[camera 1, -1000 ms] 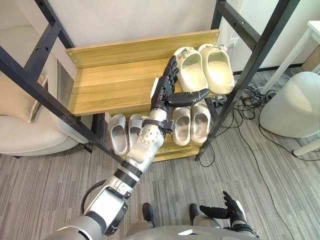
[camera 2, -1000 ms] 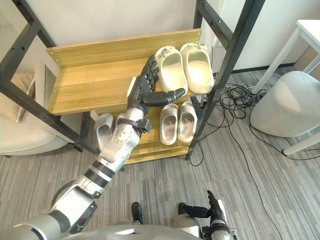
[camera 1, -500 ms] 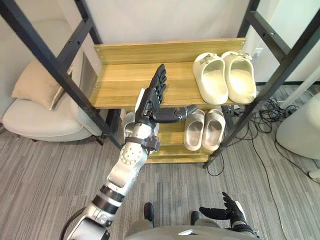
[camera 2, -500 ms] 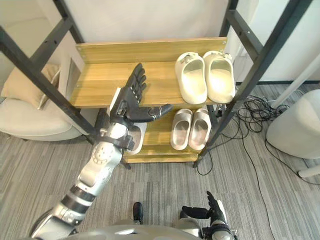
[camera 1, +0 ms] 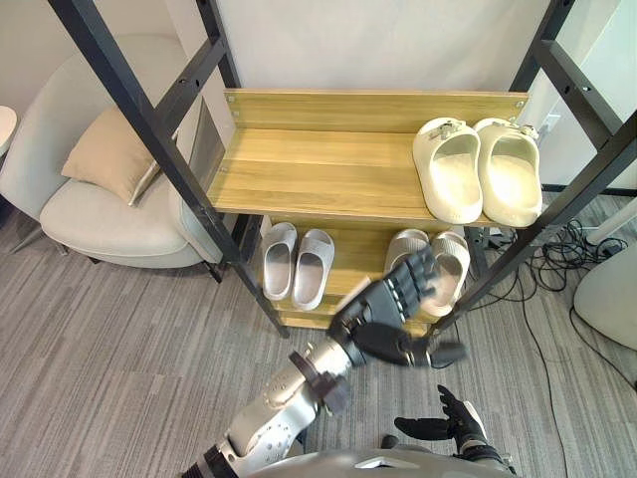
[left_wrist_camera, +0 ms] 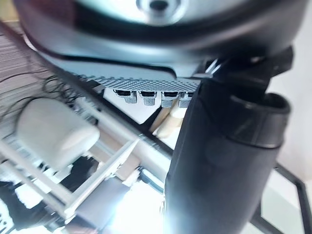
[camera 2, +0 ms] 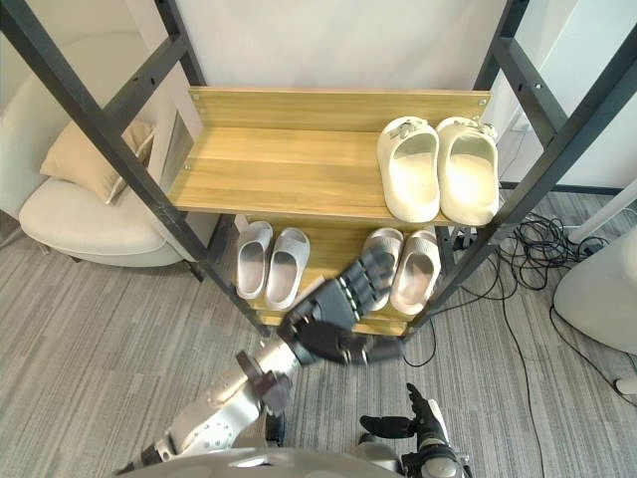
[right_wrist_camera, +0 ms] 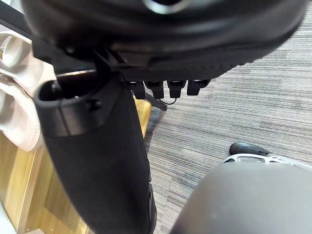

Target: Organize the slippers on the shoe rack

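R hand [right_wrist_camera: 161, 29] = dark bulk across top of frame, w/ thumb [right_wrist_camera: 102, 161] running down left-centre to the bottom edge and fingers [right_wrist_camera: 175, 87] a short row beside its base; nothing held. Left edge: pale slipper [right_wrist_camera: 17, 117] on wooden shelf [right_wrist_camera: 19, 195], lower left. Right half: grey striped carpet [right_wrist_camera: 234, 107].

Bright, even indoor light, pale wall [camera 1: 378, 40] behind the shoe rack [camera 1: 378, 103] washed out, soft shade beneath its top shelf [camera 1: 318, 169].
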`<state>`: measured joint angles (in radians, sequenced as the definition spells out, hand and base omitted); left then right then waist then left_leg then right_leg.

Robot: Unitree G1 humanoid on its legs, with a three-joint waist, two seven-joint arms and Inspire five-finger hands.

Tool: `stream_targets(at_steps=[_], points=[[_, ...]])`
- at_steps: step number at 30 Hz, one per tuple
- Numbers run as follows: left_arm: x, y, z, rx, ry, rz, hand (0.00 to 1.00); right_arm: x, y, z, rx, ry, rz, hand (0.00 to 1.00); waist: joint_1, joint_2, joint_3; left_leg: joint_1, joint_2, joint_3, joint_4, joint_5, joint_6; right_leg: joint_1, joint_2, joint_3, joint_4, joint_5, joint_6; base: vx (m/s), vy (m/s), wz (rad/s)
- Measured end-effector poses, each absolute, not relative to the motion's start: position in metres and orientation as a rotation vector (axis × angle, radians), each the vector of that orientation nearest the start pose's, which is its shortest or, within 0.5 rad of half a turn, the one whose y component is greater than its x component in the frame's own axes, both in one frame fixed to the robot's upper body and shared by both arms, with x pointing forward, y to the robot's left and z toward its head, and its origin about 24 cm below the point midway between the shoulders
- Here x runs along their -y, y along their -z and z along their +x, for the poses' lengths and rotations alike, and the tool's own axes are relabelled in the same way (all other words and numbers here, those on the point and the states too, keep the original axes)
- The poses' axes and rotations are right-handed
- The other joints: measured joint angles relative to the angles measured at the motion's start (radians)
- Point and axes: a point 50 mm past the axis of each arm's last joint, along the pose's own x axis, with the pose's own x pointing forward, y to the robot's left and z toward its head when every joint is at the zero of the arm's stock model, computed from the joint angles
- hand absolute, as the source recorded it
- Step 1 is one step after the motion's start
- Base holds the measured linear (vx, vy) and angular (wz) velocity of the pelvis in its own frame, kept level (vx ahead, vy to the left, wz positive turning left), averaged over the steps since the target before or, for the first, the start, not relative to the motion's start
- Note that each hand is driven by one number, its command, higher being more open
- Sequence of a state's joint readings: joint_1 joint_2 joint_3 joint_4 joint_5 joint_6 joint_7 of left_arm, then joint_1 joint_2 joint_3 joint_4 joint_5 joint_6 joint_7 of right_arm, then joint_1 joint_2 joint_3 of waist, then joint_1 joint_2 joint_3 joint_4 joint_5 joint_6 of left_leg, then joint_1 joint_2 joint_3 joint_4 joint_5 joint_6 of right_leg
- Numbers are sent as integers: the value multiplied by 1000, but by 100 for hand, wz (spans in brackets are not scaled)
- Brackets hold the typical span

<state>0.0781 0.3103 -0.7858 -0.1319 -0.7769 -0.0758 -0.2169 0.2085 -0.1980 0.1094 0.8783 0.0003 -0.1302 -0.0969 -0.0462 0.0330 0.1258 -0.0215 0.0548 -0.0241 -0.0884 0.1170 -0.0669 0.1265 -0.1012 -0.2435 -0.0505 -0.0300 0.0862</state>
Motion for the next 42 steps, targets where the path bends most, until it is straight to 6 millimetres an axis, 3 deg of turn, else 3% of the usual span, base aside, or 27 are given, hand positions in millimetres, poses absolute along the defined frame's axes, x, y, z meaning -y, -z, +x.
stream_targets(at_steps=[4, 7, 11, 14, 20, 26, 35, 39, 40, 42], points=[[-41, 6, 157, -364, 831, -552, 100, 214, 146, 88, -954, 91, -253, 100, 0, 1, -17, 2, 2, -1, -1, -1, -1, 2, 2, 0, 0, -1, -1, 0, 0, 0], [-62, 44, 152, -487, 736, -406, 100, 212, 146, 89, -951, 89, -248, 100, 0, -8, -24, 9, 6, -1, -4, -2, -2, 10, 2, 0, -1, -1, -1, 0, 0, 0], [-103, 92, 140, -660, 524, -226, 100, 208, 147, 88, -952, 87, -235, 100, 9, -33, -32, 13, 7, 1, -4, -5, -6, 15, 1, 0, -6, -2, -1, 0, 0, 0], [-134, 115, 131, -766, 352, -112, 100, 203, 148, 88, -952, 86, -220, 100, 17, -52, -36, 13, 8, 4, -4, -8, -9, 16, 0, 1, -7, -4, -1, 0, 0, 0], [-164, 129, 118, -834, 150, -5, 100, 201, 148, 90, -950, 92, -208, 100, 21, -59, -41, 18, 4, 11, -4, -14, -8, 19, -1, 6, -7, -7, 2, 16, 4, -2], [-182, 138, 110, -880, -10, 84, 100, 201, 148, 90, -949, 122, -194, 100, 22, -59, -41, 23, 6, 14, -4, -16, -11, 20, 3, 10, -3, -12, -2, 0, 1, -1], [-190, 143, 104, -908, -123, 145, 100, 201, 150, 89, -966, 139, -188, 100, 34, -58, -40, 47, 11, 29, -4, -28, -15, 19, 4, 28, 34, -36, -4, 11, 3, -6], [-192, 143, 107, -907, -153, 147, 100, 202, 151, 95, -970, 141, -194, 100, 38, -59, -23, 49, -3, 18, 7, -31, -10, -47, -26, 32, 205, -122, 7, -2, 5, 11], [-193, 142, 113, -895, -158, 154, 100, 202, 150, 98, -963, 143, -195, 100, 37, -66, -7, 15, -25, -13, 40, -36, -4, -100, -56, 31, 322, -169, 9, -55, 10, 57], [-192, 142, 117, -892, -162, 158, 100, 204, 149, 100, -960, 151, -196, 100, 35, -61, 4, -20, -37, -57, 74, -40, 2, -133, -70, 34, 405, -185, 9, -67, 2, 87]])
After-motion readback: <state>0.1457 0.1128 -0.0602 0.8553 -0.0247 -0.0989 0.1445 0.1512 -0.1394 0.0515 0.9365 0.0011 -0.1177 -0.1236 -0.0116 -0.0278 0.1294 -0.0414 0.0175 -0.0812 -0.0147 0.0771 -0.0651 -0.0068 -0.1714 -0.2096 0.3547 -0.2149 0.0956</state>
